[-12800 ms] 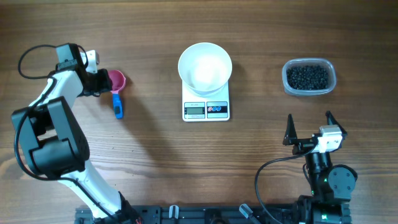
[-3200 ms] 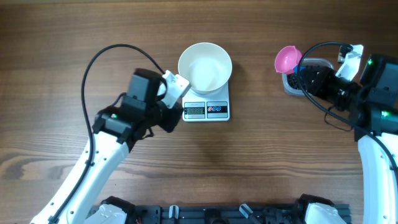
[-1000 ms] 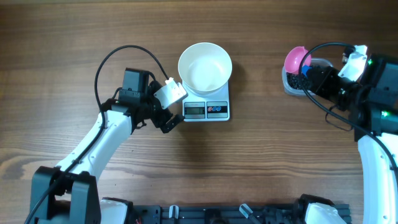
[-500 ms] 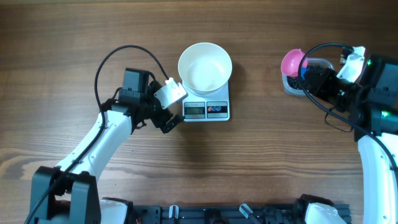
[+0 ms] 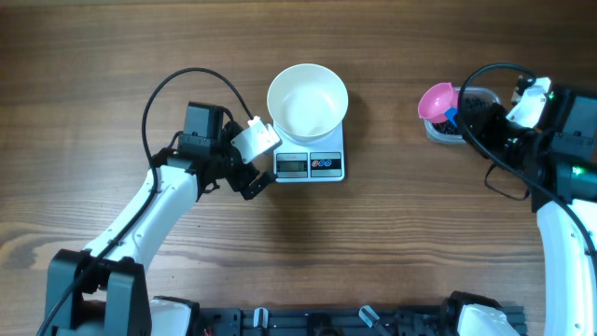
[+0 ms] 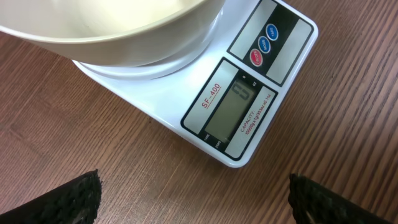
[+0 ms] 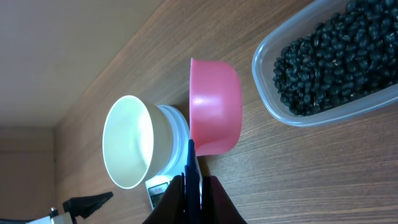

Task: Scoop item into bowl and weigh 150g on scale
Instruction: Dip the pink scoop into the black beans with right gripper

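The white bowl (image 5: 308, 101) (image 6: 106, 31) (image 7: 127, 142) stands on the small white scale (image 5: 310, 164) (image 6: 242, 109). The item, a heap of black beans (image 5: 474, 96) (image 7: 336, 62), lies in a clear plastic tub (image 7: 267, 102) at the right. My right gripper (image 5: 464, 117) (image 7: 194, 180) is shut on the blue handle of a pink scoop (image 5: 436, 100) (image 7: 214, 106). The scoop hangs tilted over the left end of the tub, its pink inside in view. My left gripper (image 5: 261, 163) (image 6: 199, 205) stands open beside the scale's front left corner, holding nothing.
Bare wooden table (image 5: 392, 233) lies between the scale and the tub. A black cable (image 5: 187, 79) loops above the left arm, and another (image 5: 494, 70) arcs over the right arm. Both arm bases sit at the table's front edge.
My right gripper now holds the pink scoop by the tub; earlier my left gripper held it at the far left. The left arm has moved over to the scale, and its gripper has opened.
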`<action>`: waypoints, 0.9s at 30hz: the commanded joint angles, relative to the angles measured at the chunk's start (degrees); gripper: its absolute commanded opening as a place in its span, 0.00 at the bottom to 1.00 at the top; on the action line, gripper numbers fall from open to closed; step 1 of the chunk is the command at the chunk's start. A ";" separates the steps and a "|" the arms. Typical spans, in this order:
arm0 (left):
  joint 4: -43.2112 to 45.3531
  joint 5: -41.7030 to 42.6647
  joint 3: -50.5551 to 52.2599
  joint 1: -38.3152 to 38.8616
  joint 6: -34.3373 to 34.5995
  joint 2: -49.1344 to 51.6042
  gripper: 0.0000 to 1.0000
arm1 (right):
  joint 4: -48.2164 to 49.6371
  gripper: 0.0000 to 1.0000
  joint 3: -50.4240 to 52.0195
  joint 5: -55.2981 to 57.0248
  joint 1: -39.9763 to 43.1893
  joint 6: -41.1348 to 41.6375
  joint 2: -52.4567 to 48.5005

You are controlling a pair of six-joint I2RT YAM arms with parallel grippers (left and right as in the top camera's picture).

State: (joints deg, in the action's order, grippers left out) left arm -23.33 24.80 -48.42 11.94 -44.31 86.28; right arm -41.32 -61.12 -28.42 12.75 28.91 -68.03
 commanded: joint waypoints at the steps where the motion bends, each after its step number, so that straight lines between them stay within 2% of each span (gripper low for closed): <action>1: 0.00 0.66 0.55 -0.33 -0.48 0.44 1.00 | -0.09 0.04 -0.66 2.23 0.09 1.40 0.00; 7: 0.00 0.66 0.55 -0.33 -0.48 0.44 1.00 | -2.97 0.04 -1.97 10.01 0.09 -7.02 0.00; 9: 0.00 0.66 0.55 -0.33 -0.48 0.44 1.00 | -7.17 0.04 -5.60 14.29 0.09 -14.12 -0.02; 12: 0.00 0.66 0.55 -0.33 -0.48 0.44 1.00 | -10.40 0.04 -9.44 18.75 0.09 -19.80 -0.02; 13: 0.00 0.66 0.55 -0.33 -0.48 0.44 1.00 | -10.67 0.04 -10.97 19.10 0.09 -23.71 -0.02; 20: 0.00 0.66 0.55 -0.33 -0.48 0.44 1.00 | -9.27 0.04 -12.68 22.56 0.07 -34.91 -3.08; 23: 0.00 0.66 0.55 -0.33 -0.48 0.44 1.00 | -9.57 0.04 -12.68 22.64 0.07 -37.90 -8.09; 27: 0.00 0.66 0.55 -0.33 -0.48 0.44 1.00 | -8.24 0.04 -12.68 24.87 0.07 -37.73 -14.29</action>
State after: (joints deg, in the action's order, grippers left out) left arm -23.35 24.80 -48.42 11.94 -44.31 86.28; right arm -50.72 -73.01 -6.74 12.75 -6.39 -78.74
